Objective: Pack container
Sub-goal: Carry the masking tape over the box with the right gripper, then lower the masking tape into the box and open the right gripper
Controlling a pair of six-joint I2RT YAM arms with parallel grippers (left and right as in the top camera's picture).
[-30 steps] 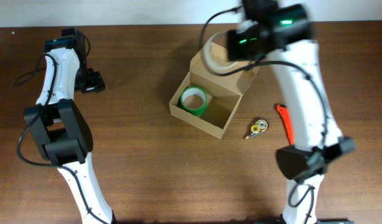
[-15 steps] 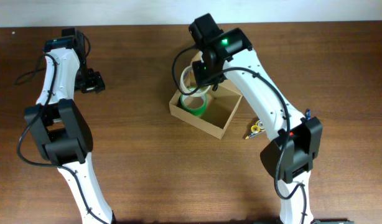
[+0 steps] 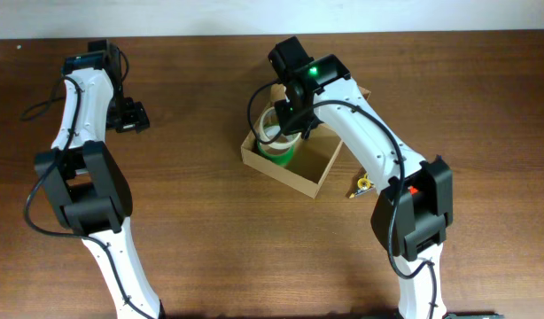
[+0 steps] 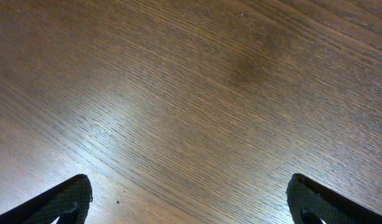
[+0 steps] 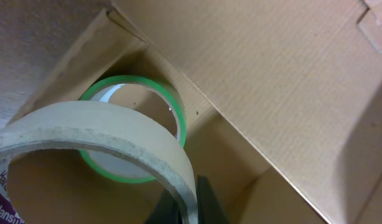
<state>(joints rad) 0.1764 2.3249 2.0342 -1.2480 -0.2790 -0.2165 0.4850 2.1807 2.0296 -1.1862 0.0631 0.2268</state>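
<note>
Container directly under right claw, mid-surface.
I see the right claw pinched shut on a beige tape roll, hanging over the container's end nearer my left arm, just above the green tape roll lying inside; my left claw gapes wide over the wooden surface, well apart.

Container: small plain tan cardboard box, top open, set askew mid-table.
Lid: flap seems folded back on the far side, though it is mostly hidden.
Inside, left end: green tape roll, flat in the corner.
Above it: beige tape roll, tilted, overlapping the green one.
Right end: cardboard floor showing.
</note>
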